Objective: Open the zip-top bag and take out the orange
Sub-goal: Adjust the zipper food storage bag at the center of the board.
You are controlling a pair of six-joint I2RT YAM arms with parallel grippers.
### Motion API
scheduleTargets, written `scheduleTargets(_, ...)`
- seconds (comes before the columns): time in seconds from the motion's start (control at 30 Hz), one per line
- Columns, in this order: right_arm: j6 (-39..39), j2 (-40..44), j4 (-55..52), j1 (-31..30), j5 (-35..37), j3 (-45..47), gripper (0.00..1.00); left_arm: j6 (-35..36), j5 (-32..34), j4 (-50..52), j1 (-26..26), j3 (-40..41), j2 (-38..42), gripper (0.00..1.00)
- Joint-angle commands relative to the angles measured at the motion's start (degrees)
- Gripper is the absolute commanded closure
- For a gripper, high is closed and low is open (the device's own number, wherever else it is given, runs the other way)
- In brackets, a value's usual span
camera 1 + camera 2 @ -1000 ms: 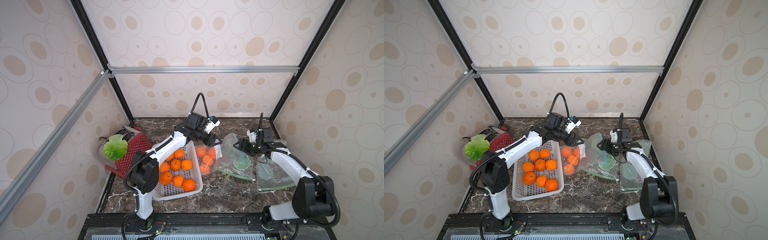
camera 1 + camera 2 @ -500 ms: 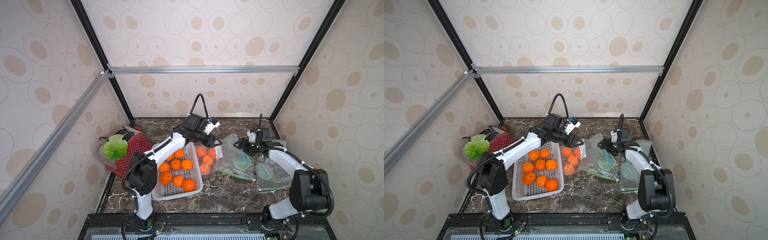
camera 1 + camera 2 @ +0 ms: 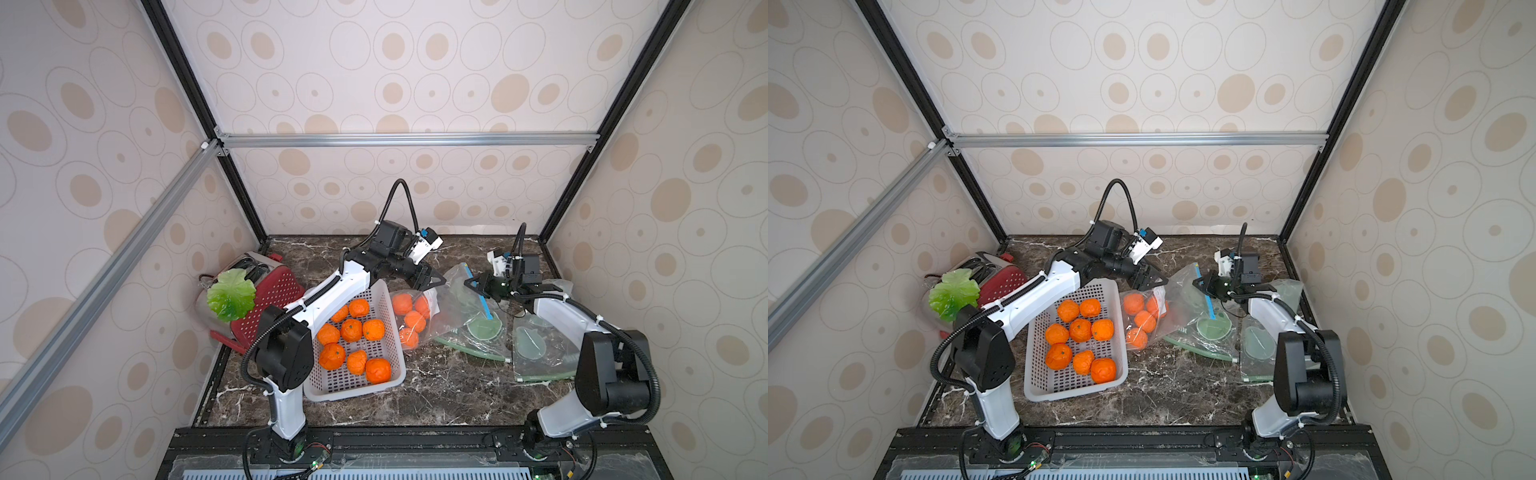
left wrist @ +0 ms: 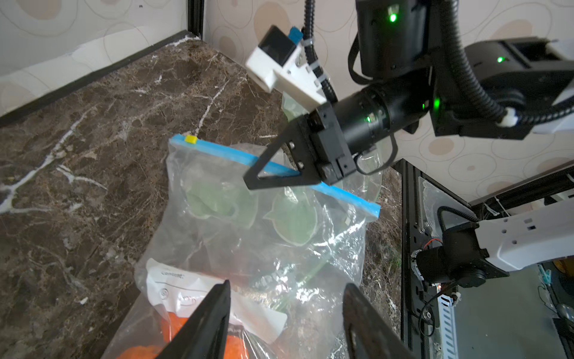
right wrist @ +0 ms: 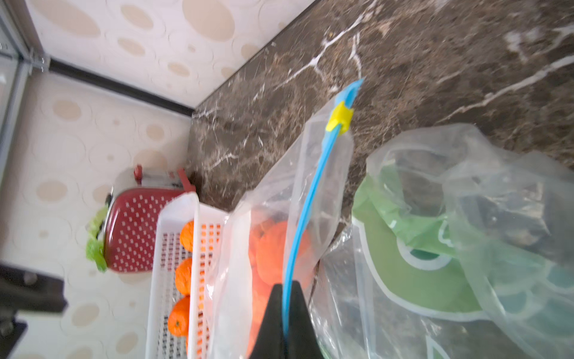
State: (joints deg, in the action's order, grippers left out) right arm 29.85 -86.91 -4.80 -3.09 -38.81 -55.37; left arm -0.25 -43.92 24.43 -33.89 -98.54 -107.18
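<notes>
- Both top views are bright and evenly lit by soft, diffuse light; the pale patterned walls show no hot spots.
- Only faint, soft-edged shadows lie on the dark marble tabletop (image 3: 436, 386), beside the white basket (image 3: 332, 390) and under the arms.
- Wide-angle distortion makes the black frame posts lean outward toward the corners.
- The left wrist view is sharp around the blue zip strip (image 4: 217, 150). White glints speckle the zip-top bag (image 4: 217, 242), and the left fingers (image 4: 211, 323) are dark and soft.
- The right wrist view is smeared overall, with the basket (image 5: 153, 279) blurred and the right fingers (image 5: 271, 326) silhouetted.
</notes>
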Motion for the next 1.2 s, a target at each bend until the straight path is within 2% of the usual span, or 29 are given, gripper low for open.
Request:
scheduleTargets(0.0, -6.13, 6.61, -0.81, -0.88, -2.29, 4.84, 1.0, 5.32, -1.39, 3.0, 0.39, -4.18, -1.75, 0.37)
scheduleTargets(0.13, -14.24, 16.74, -3.71, -3.96, 0.66, 12.13, 1.0, 13.06, -2.15, 9.66, 0.75, -9.22, -4.89, 0.25)
scheduleTargets(0.33, -23.5, 28.5, -5.74, -10.15, 2.98, 17.56, 1.0, 26.46, -8.21, 24.95, 0.7, -22.5, -14.01, 0.17)
scheduleTargets(0.47, -27.61, 32.35, -6.64, -10.79, 1.14, 18.91, 1.0, 35.13, -11.55, 30.85, 0.75, -27.84, -17.88, 0.11)
scheduleTargets(0.7, -36.62, 33.67, -12.85, -12.61, -1.21, 18.19, 1.0, 55.33, -22.31, 38.38, 1.11, -28.57, -20.0, 0.04)
scheduleTargets(0.83, -43.12, 33.99, -21.77, -14.41, -1.09, 15.21, 0.99, 56.52, -24.68, 37.89, 1.09, -31.67, -22.7, 0.02)
scheduleTargets(0.93, -47.0, 35.46, -30.41, -14.45, 3.89, 12.27, 0.97, 56.44, -23.32, 36.83, 1.1, -32.3, -24.07, 0.02)
scheduleTargets(0.97, -46.52, 36.39, -31.66, -14.41, 5.66, 12.1, 0.94, 55.49, -23.54, 35.51, 1.1, -31.88, -24.25, 0.03)
scheduleTargets(1.0, -45.46, 37.54, -32.51, -14.4, 7.6, 12.09, 0.86, 54.2, -24.45, 33.81, 1.05, -31.55, -24.61, 0.03)
scheduleTargets(1.03, -44.35, 38.83, -32.77, -14.4, 9.09, 12.36, 0.71, 53.49, -25.23, 32.88, 1.06, -31.37, -24.96, 0.04)
scheduleTargets(1.13, -33.5, 42.69, -30.43, -14.43, 16.49, 13.97, 0.42, 52.44, -27.17, 31.15, 1.11, -30.5, -24.95, 0.06)
scheduleTargets(1.17, -30.38, 43.65, -30.32, -14.33, 18.26, 14.18, 0.36, 51.73, -27.64, 30.15, 1.11, -29.93, -24.74, 0.06)
